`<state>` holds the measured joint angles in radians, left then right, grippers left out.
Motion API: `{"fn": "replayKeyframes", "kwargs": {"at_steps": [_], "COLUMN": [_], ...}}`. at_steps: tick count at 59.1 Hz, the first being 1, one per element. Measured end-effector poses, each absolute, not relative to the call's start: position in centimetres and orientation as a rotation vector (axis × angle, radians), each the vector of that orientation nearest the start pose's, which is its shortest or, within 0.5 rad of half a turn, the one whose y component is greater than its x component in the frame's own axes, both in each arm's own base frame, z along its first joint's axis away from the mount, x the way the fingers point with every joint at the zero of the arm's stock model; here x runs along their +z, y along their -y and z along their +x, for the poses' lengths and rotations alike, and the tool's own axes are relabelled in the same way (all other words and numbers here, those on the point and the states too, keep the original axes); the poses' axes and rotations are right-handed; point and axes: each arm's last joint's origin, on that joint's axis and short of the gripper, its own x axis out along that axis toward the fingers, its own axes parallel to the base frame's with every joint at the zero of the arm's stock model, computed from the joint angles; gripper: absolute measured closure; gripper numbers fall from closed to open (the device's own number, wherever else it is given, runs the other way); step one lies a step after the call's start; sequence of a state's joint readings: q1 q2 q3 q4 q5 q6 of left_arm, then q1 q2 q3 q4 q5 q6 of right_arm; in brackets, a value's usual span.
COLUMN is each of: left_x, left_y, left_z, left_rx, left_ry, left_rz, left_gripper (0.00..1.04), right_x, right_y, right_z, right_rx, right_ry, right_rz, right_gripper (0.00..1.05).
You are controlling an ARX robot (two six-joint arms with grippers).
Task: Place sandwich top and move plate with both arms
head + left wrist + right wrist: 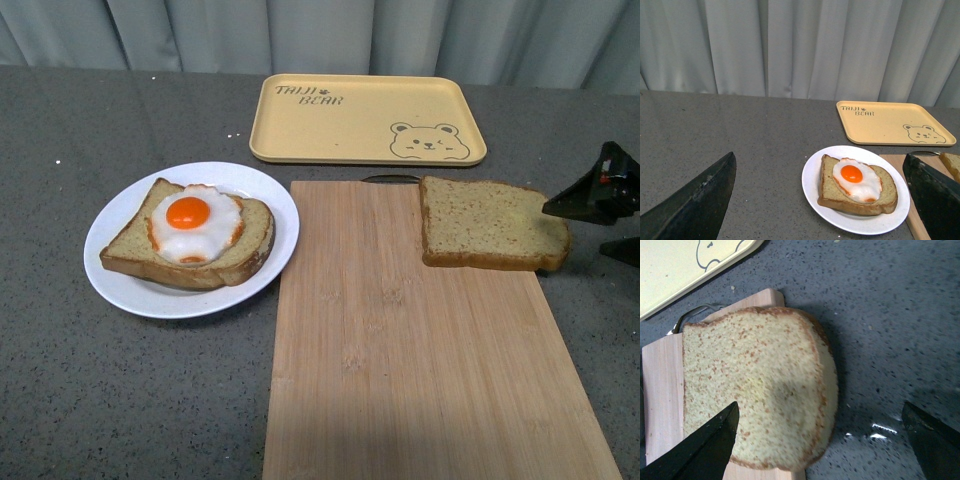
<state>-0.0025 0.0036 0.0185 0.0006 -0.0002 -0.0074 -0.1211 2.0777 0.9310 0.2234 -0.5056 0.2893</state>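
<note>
One tray (340,130) reads "TAIJI BEAR", behind plate (125,286).

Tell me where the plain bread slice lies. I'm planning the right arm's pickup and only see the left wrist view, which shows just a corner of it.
Observer: The sandwich top lies flat on the far right corner of the cutting board.
Operator: Is it fully on the board?
Observer: No, its right end overhangs the board's edge, above the grey table.
Operator: Does the right gripper hold it?
Observer: No. The right gripper is open, with one finger over the slice and the other over bare table.
</note>
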Motion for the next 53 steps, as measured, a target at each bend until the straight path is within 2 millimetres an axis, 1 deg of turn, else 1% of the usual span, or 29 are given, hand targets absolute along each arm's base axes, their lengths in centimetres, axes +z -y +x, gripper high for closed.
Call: {"fn": "replayKeyframes", "kwargs": {"at_steps": [2,10,15,16,20,23,27,28,30,35,40,43,45,47,48,50,53], "left_x": [17.0,17.0,17.0,17.0,17.0,17.0,17.0,17.0,17.0,17.0,17.0,17.0,17.0,17.0,17.0,17.0,17.0], "left_y": [0.0,0.0,0.0,0.0,0.0,0.0,0.0,0.0,0.0,0.0,0.0,0.0,0.0,0.0,0.0,0.0,0.0], "left_z": [9.7,9.7,9.7,9.7,9.7,9.7,9.7,9.7,9.7,9.7,9.7,9.7,9.7,9.7,9.7,9.7,9.7], "left_rx": [-0.002,-0.002,-0.002,-0.002,-0.002,-0.002,-0.002,-0.002,-0.002,-0.002,-0.002,-0.002,-0.002,-0.002,-0.003,-0.002,-0.002], "left_ry": [0.016,0.016,0.015,0.016,0.016,0.016,0.016,0.016,0.016,0.016,0.016,0.016,0.016,0.016,0.016,0.016,0.016], "left_rz": [-0.007,-0.007,-0.007,-0.007,-0.007,-0.007,-0.007,-0.007,-0.007,-0.007,-0.007,-0.007,-0.007,-0.007,-0.007,-0.007,-0.007], "left_gripper": [0.07,0.07,0.07,0.07,0.07,0.07,0.07,0.07,0.07,0.07,0.07,0.07,0.07,0.07,0.07,0.07,0.07], "right_x": [6.0,5.2,4.9,5.0,5.0,5.0,5.3,5.4,5.8,6.5,7.8,8.9,9.6,10.4,10.6,11.1,11.5], "right_y": [2.7,2.0,1.6,1.5,1.4,1.4,1.3,1.3,1.1,0.7,-0.2,-1.2,-1.9,-3.1,-3.4,-4.8,-6.3], "right_z": [36.3,37.4,38.1,38.2,38.3,38.4,38.2,38.2,38.0,37.5,36.7,36.3,36.1,35.9,35.9,35.8,35.7], "right_rx": [0.229,0.221,0.217,0.219,0.216,0.217,0.218,0.218,0.221,0.24,0.303,0.349,0.384,0.435,0.446,0.489,0.519], "right_ry": [-0.949,-1.018,-1.058,-1.057,-1.056,-1.052,-1.043,-1.042,-1.026,-0.991,-0.92,-0.874,-0.848,-0.823,-0.819,-0.801,-0.796], "right_rz": [0.555,0.556,0.56,0.563,0.572,0.58,0.589,0.59,0.594,0.616,0.685,0.735,0.759,0.786,0.791,0.806,0.822], "right_gripper": [0.11,0.32,0.5,0.55,0.69,0.75,0.87,0.89,0.95,1.01,1.02,1.02,1.02,1.02,1.02,1.02,1.02]}}
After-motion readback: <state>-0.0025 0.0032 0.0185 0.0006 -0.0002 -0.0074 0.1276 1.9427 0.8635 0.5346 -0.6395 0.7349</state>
